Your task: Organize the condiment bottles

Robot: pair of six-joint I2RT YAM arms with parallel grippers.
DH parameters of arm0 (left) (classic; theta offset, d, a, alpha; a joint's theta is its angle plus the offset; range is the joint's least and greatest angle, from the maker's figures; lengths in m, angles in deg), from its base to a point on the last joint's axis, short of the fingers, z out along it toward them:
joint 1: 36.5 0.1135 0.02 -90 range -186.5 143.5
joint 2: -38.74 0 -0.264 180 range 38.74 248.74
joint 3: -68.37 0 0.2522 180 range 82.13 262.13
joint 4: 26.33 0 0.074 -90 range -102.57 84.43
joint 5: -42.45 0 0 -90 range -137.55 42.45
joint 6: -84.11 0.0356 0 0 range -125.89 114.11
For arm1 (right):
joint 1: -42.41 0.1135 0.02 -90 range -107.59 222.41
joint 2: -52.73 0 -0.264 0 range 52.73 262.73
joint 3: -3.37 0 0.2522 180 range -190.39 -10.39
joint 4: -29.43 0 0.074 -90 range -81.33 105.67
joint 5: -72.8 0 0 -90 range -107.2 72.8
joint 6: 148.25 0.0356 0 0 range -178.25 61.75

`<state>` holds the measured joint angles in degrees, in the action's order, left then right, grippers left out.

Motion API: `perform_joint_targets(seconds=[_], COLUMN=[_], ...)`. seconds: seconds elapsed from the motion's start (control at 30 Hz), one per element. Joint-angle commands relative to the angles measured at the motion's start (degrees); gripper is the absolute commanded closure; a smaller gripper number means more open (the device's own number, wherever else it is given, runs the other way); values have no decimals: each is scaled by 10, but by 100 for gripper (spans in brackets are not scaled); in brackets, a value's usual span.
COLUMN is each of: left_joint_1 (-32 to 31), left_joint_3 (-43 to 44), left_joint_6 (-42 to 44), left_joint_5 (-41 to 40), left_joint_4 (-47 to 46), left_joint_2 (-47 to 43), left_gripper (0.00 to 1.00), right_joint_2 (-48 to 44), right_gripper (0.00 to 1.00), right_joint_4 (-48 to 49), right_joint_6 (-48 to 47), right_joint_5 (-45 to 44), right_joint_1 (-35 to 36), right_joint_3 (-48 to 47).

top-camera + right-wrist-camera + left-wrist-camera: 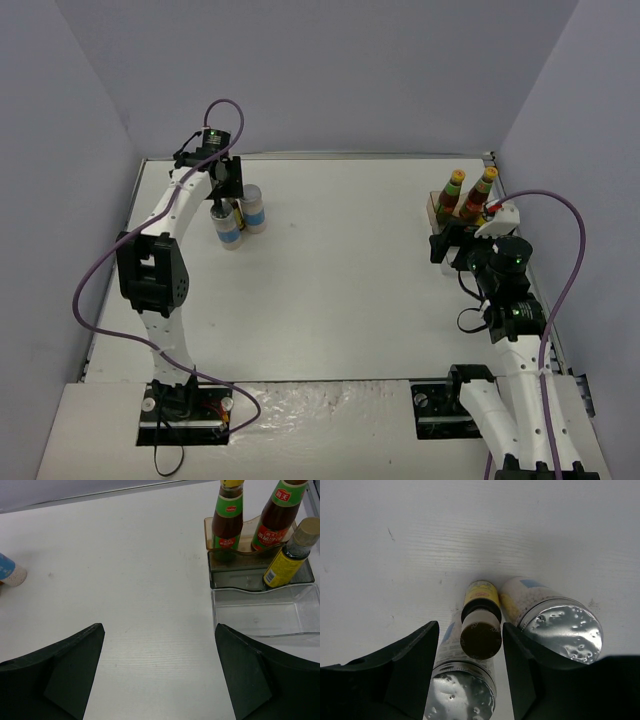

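pick-up step: i am straddling the yellow-label bottle [481, 594] at centre frame with my left gripper [470, 630], jaws apart, needing a squeeze next.

**Top view:** the left gripper [228, 208] sits under its own wrist, jaws unseen.

**Left wrist view:** the near silver-topped cylinder [462, 695] is cut by the lower edge and overlapped by the small yellow-labelled bottle [480, 630]. The far silver-topped cylinder [560, 625] is clipped by a finger [520, 670]. Label print is blurred, and finger contact with either container cannot be told.

**Right wrist view:** the left tall sauce bottle [227, 520] and the right tall sauce bottle [277, 520] lose their tops at the upper edge. One blue-white cylinder [9, 572] is cut by the left edge. The clear tray [214, 611] runs off right.
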<state>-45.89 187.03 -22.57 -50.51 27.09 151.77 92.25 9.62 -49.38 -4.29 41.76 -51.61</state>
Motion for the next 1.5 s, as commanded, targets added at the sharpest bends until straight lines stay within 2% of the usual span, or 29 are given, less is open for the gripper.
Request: perform_joint_targets(seconds=[0.0, 0.2, 0.53, 0.67, 1.0, 1.2, 1.3, 1.47], left_joint_1=[0, 0, 6, 24, 93, 121, 121, 120], left_joint_3=[33, 36, 53, 65, 68, 34, -8, -134], left_joint_6=[0, -1, 10, 12, 19, 30, 27, 11], left_joint_5=[4, 5, -17, -22, -23, -43, -43, -14], left_joint_4=[-7, -6, -4, -1, 13, 47, 66, 71], left_joint_2=[-10, 0, -3, -10, -52, -119, -183, -285], left_gripper=[51, 56, 90, 99, 100, 100, 100, 100], right_joint_2=[2, 5, 4, 4, 2, 2, 5, 7], right_gripper=[11, 11, 11, 11, 10, 11, 10, 10], right_joint_4=[30, 30, 30, 30, 30, 30, 30, 31], right_joint_6=[-7, -11, -14, -16, -22, -23, -23, -23], right_joint_5=[-6, -7, -6, -8, -15, -14, -15, -21], right_joint_1=[3, 3, 3, 20, 34, 39, 41, 49], right_joint_3=[1, 3, 4, 4, 4, 1, -2, -5])
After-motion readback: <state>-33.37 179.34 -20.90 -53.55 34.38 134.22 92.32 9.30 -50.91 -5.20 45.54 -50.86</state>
